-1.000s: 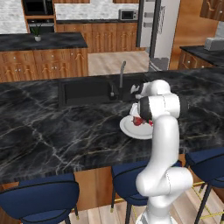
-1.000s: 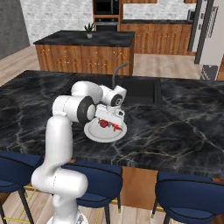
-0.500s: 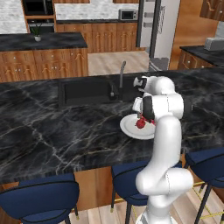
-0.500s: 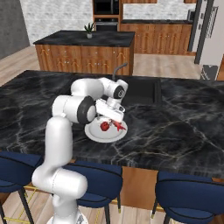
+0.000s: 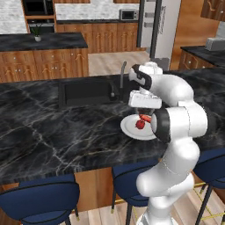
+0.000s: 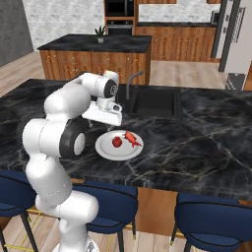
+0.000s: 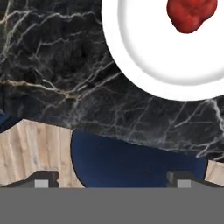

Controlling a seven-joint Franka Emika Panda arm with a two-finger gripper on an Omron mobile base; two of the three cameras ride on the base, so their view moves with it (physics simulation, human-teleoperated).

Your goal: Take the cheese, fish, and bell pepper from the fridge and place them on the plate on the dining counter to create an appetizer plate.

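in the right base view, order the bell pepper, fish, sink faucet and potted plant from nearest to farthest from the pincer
1. bell pepper, on the plate, just below the pincer.
2. fish, on the plate's right side, nearly as near.
3. sink faucet, behind the plate on the dining counter.
4. potted plant, on the far counter.

From my end the table [image 6: 206, 133] reads as polished black marble with pale veins, faintly glossy; its base [image 5: 94, 184] is warm brown wood with visible grain; ahead of the jaws the plate [image 7: 144, 65] looks smooth, plain white, like glazed ceramic with a soft sheen; the bell pepper [image 7: 191, 13] on it has a lumpy, matt dark red skin; nearer the jaws I see a stool seat [image 7: 131, 162] in smooth matt navy and pale planked wood floor [image 7: 39, 148].
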